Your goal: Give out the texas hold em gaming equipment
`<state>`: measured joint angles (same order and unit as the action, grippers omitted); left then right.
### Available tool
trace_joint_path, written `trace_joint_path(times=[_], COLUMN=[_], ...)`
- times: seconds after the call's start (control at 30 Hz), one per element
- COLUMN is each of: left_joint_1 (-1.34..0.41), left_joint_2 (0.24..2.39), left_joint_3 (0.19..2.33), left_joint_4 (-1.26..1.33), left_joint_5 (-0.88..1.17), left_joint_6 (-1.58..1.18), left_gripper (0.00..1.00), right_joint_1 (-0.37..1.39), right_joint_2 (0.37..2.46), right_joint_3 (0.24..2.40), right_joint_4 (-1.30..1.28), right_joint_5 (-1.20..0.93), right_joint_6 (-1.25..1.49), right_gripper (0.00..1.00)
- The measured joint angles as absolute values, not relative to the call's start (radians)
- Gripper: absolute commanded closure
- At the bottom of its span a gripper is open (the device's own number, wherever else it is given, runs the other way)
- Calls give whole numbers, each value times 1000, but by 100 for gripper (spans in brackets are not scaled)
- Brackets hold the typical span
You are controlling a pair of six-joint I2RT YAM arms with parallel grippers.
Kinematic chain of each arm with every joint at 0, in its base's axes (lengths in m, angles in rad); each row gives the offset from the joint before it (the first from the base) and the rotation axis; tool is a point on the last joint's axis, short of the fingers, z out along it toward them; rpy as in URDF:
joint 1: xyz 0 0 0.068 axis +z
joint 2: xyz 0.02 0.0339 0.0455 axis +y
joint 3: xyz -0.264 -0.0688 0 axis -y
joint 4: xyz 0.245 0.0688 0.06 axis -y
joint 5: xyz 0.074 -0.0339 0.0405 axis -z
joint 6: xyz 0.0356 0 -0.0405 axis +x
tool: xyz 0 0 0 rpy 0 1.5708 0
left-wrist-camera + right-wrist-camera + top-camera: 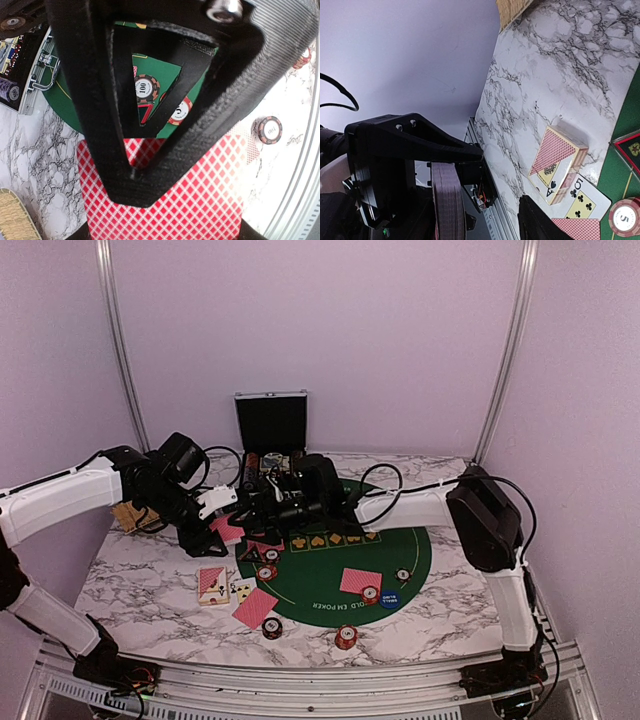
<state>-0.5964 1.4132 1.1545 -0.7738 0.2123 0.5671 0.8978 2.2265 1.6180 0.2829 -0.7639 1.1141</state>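
My left gripper (224,524) is shut on a stack of red-backed playing cards (170,200), held above the left edge of the green felt mat (410,550). In the right wrist view that stack (447,200) shows edge-on between the black left fingers. My right gripper (252,508) reaches in from the right, close beside the stack; it is open, and one dark fingertip (540,222) stands apart from the cards. Poker chips (145,88) lie on the felt below. A blue marker disc (390,598) and a red-backed card (360,582) lie on the mat.
A card box (212,585), a face-up card (242,590) and a red-backed card (255,607) lie on the marble at front left. Chips (346,637) sit near the front edge. The open black case (270,425) stands at the back, the woven tray (125,515) at left.
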Motion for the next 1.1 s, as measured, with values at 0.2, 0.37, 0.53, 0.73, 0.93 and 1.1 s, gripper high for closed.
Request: trace_joint_path(times=[0.2, 0.37, 0.53, 0.73, 0.93, 1.1], left_joint_1=[-596, -596, -596, -596, -596, -596], left_joint_2=[1413, 1413, 1413, 1413, 1413, 1413], left_joint_3=[1155, 1155, 1155, 1155, 1154, 1154], left_joint_4=[-773, -773, -773, -773, -773, -773], left_joint_5=[213, 213, 213, 213, 213, 212], left_joint_6=[567, 567, 567, 567, 567, 568], left_gripper=[100, 100, 100, 100, 100, 100], right_joint_1=[895, 884, 875, 871, 870, 868], right_joint_2=[2201, 2167, 2148, 2141, 2141, 2141], right_joint_3=[1618, 1600, 1591, 1565, 1517, 1506], right_joint_4=[253, 223, 212, 234, 292, 344], right_joint_5=[-754, -746, -741, -747, -769, -784], right_joint_6=[1088, 1071, 1063, 1083, 1141, 1180], right_gripper=[61, 66, 75, 81, 81, 90])
